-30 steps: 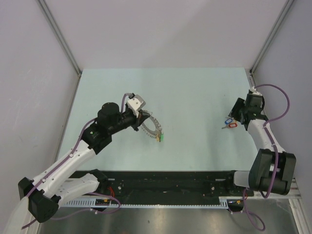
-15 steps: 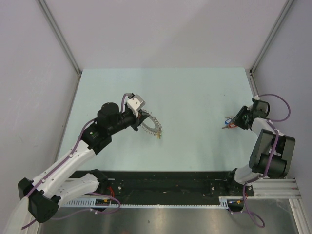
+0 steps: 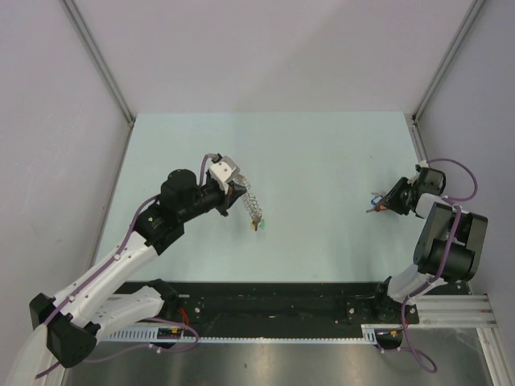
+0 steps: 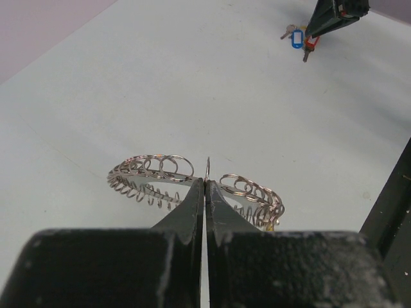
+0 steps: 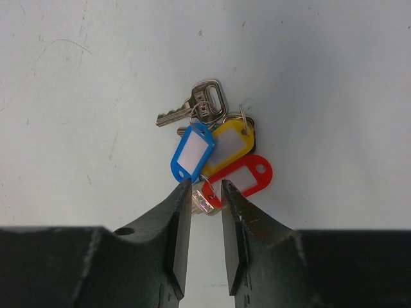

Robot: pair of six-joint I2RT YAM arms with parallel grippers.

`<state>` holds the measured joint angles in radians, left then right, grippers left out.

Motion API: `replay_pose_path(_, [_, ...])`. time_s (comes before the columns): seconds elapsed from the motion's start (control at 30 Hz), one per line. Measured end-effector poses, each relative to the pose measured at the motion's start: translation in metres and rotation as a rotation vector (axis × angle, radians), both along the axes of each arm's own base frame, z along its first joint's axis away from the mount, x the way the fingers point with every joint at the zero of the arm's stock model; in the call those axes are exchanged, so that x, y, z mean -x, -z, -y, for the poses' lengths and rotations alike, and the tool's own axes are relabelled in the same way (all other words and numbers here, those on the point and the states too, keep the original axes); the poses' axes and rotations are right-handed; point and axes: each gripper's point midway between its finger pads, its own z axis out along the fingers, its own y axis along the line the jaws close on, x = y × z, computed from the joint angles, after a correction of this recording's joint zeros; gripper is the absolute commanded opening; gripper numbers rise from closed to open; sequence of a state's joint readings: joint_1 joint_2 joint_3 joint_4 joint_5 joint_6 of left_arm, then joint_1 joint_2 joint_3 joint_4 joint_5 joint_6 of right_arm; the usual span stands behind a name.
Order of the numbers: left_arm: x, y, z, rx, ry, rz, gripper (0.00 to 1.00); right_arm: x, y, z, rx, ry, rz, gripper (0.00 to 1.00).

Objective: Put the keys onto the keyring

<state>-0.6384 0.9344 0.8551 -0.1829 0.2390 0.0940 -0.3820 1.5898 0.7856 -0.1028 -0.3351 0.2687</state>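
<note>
Now | left hand (image 4: 205,183) clamped on keyring (image 4: 151,168), left-centre | right hand (image 5: 206,186) narrow, straddling near edge of keys (image 5: 215,147) on table (image 3: 322,161), far right; grip unclear | Judgement: pinch one key squarely, lift slowly.

Table (image 3: 306,161): pale blue-green top, faintly scuffed and speckled. Keys (image 5: 218,151) lie on it in one bunch near the right edge (blue, yellow and red tags overlapping, a bare silver key at the far side).
</note>
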Motion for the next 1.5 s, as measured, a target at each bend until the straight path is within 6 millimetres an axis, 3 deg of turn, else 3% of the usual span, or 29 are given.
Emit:
replay_pose_path(0.57, [0.002, -0.004, -0.001, 0.007, 0.0, 0.01, 0.0, 0.0, 0.008, -0.005, -0.026, -0.032, -0.009, 0.24])
replay_pose_path(0.67, [0.002, -0.004, -0.001, 0.007, 0.0, 0.01, 0.0, 0.001, 0.008, -0.006, -0.028, -0.037, -0.009, 0.17])
replay_pose_path(0.8, [0.002, -0.004, -0.001, 0.007, 0.0, 0.01, 0.0, 0.001, 0.008, -0.008, -0.031, -0.05, -0.005, 0.01])
replay_pose_path(0.87, [0.002, -0.004, -0.001, 0.007, 0.0, 0.01, 0.01, 0.001, 0.007, -0.009, -0.033, -0.058, -0.004, 0.0])
replay_pose_path(1.07, [0.002, -0.004, -0.001, 0.007, 0.002, 0.01, 0.0, 0.002, -0.016, -0.015, 0.012, -0.088, 0.038, 0.0])
replay_pose_path(1.2, [0.002, -0.005, -0.001, 0.009, 0.003, 0.012, 0.0, -0.003, -0.049, -0.037, 0.083, -0.174, 0.127, 0.0])
replay_pose_path(1.3, [0.002, -0.006, -0.002, 0.009, 0.0, 0.015, 0.01, -0.004, -0.063, -0.062, 0.118, -0.265, 0.171, 0.0])
replay_pose_path(1.5, [0.001, -0.008, -0.006, 0.003, -0.016, 0.029, 0.0, 0.008, -0.084, -0.151, 0.155, -0.588, 0.27, 0.0])
